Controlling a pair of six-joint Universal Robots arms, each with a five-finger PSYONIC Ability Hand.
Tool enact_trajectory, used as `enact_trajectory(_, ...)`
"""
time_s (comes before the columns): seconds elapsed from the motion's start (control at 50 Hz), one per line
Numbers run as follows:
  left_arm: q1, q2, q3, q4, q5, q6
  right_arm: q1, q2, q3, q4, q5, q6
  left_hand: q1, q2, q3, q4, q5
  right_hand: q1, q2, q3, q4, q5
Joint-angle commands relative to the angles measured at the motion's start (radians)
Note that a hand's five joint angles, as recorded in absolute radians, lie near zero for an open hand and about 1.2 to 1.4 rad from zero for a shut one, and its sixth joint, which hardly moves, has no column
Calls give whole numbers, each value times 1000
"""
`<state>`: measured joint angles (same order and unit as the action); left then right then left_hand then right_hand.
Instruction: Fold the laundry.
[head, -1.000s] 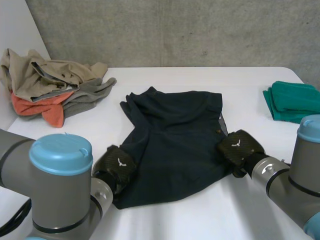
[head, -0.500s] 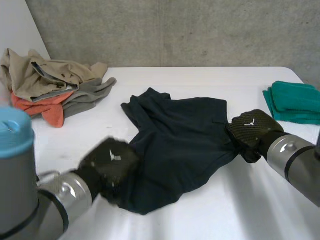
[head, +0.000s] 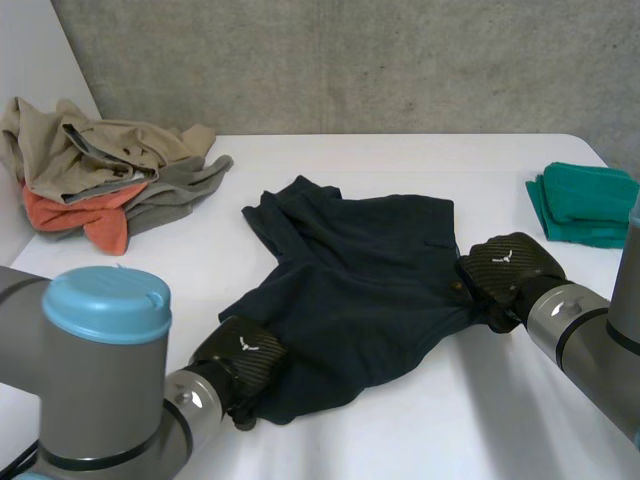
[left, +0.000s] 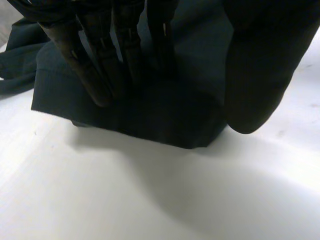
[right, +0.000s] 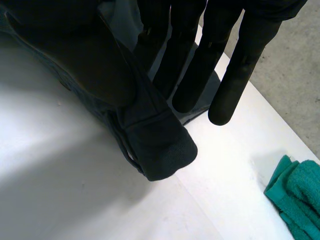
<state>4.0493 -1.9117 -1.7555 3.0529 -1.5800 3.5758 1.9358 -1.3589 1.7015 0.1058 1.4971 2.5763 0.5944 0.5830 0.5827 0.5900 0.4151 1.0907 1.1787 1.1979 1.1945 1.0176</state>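
On the white table (head: 400, 170) the dark navy cloth shorts (head: 370, 290) lie mid-table, partly spread. The right hand (head: 510, 265) pinches their right edge between thumb and fingers, and the left hand (head: 243, 352) is open at the near-left corner, likely to tug the cloth flat for folding.

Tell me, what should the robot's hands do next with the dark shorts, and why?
Probably close the left hand on the cloth, then draw both hands gently apart to stretch the dark shorts flat. Only the right hand pinches an edge, and the cloth between them lies wrinkled on the table.
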Motion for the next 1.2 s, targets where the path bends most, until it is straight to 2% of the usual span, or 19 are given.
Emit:
enact_trajectory(0.02,-38,-101,25,111,-46,60,0,0,4,-3,3,1,550,561,562,554,555,306,218,198,202,204)
enact_trajectory(0.04,-41,-108,30,121,-55,64,-1,0,4,-3,3,1,724,735,736,729,729,306,218,198,202,204)
enact_trajectory(0.06,-43,-116,36,127,-66,64,-3,0,4,-2,2,1,801,812,813,806,806,306,218,198,202,204)
enact_trajectory(0.16,-41,-89,57,124,-136,55,-14,-19,4,12,0,-5,802,813,814,806,807,306,218,198,202,204)
enact_trajectory(0.24,-36,29,51,95,-126,43,-29,-52,1,63,-11,-45,802,813,814,806,807,306,218,198,202,204)
enact_trajectory(0.34,-6,160,39,-80,-29,58,-58,-85,1,254,-78,-215,802,813,814,806,807,306,218,198,202,204)
enact_trajectory(0.46,13,178,51,-386,67,119,-81,-39,15,539,-136,-485,802,813,814,806,807,306,218,198,202,204)
enact_trajectory(0.54,31,143,92,-473,77,156,-77,16,-14,540,-135,-527,802,813,814,806,807,306,218,198,202,204)
enact_trajectory(0.7,80,-9,310,-361,12,178,-6,125,-141,391,-83,-372,802,813,814,806,807,306,218,198,202,204)
enact_trajectory(0.78,106,-105,519,-266,-32,178,37,190,-288,316,-23,-314,802,813,814,806,807,306,218,198,202,204)
enact_trajectory(0.86,143,-145,787,-186,-54,169,71,219,-511,229,69,-245,802,813,814,806,807,306,218,198,202,204)
enact_trajectory(0.88,155,-147,894,-148,-48,160,77,222,-607,172,109,-208,802,813,814,806,807,306,218,198,202,204)
enact_trajectory(0.94,169,-145,1036,-63,-37,138,83,219,-732,56,159,-163,802,813,814,806,807,306,218,198,202,204)
enact_trajectory(0.96,180,-139,1113,2,-34,124,83,215,-788,-21,175,-142,802,813,814,806,807,306,218,198,202,204)
enact_trajectory(1.06,200,-122,1226,179,-51,84,89,189,-870,-283,181,-120,802,813,814,806,807,306,218,198,202,204)
enact_trajectory(1.14,204,-112,1223,184,-48,66,115,185,-873,-411,163,-136,802,813,814,806,807,306,218,198,202,204)
enact_trajectory(1.2,217,-104,1185,165,-49,55,124,193,-869,-410,146,-136,802,813,814,806,807,306,218,198,202,204)
